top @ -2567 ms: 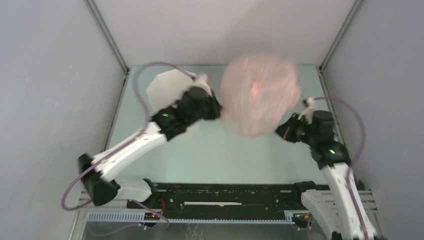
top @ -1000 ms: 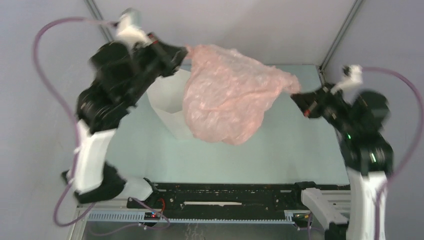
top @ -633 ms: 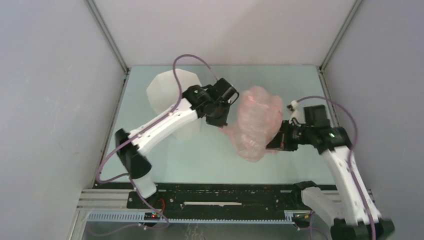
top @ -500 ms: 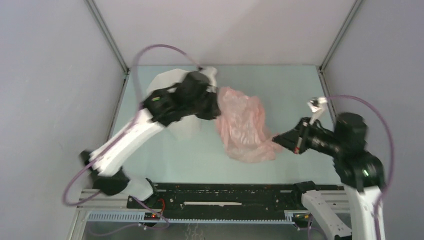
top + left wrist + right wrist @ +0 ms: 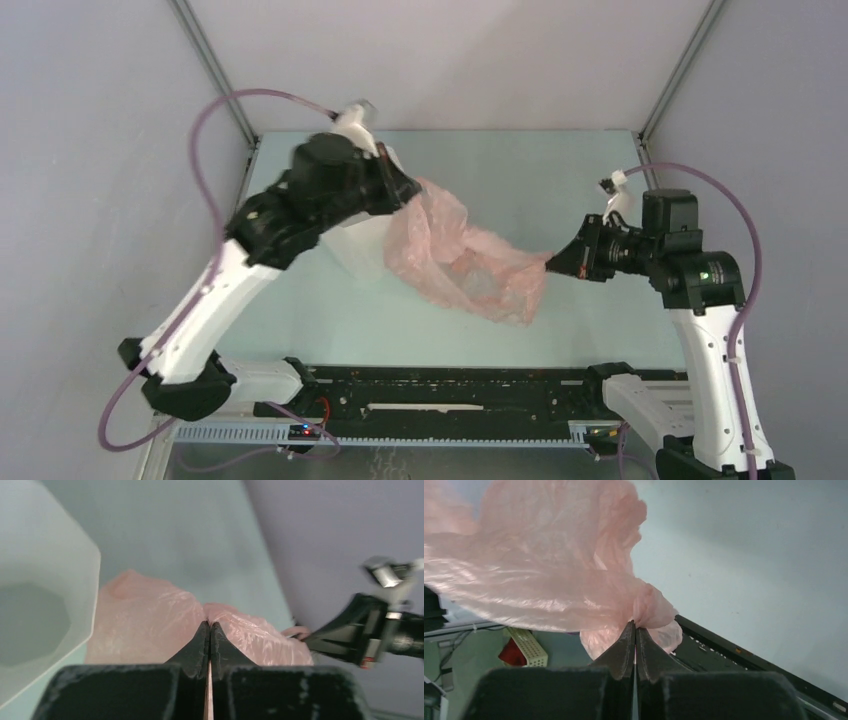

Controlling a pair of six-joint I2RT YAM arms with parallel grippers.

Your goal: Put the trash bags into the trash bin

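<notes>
— Hanging between the two claws, is it, that pink film?

— Yes. The trash bag (image 5: 462,262) is strung from one claw to the other and sags in a loose, wrinkled pouch between them. Whether its lowest fold touches the table (image 5: 590,170), I cannot tell.

— How does the left gripper stand?

— The left gripper (image 5: 209,626) has its fingers pressed flat together on a pinch of the bag's edge. The film spreads out ahead of the tips, to both sides.

— And the other?

— The right gripper (image 5: 634,626) is likewise clamped tight, on a gathered twist of film right at its tips. The rest billows up and to the left of them in its own wrist view.

— Where is the bin?

— The trash bin (image 5: 35,580) stands just left of the left claw's fingers, mouth upward (its many-sided floor shows through the opening). The bag lies beside its wall, ahead of the claw, not inside. From above, the left arm covers most of the bin.
</notes>
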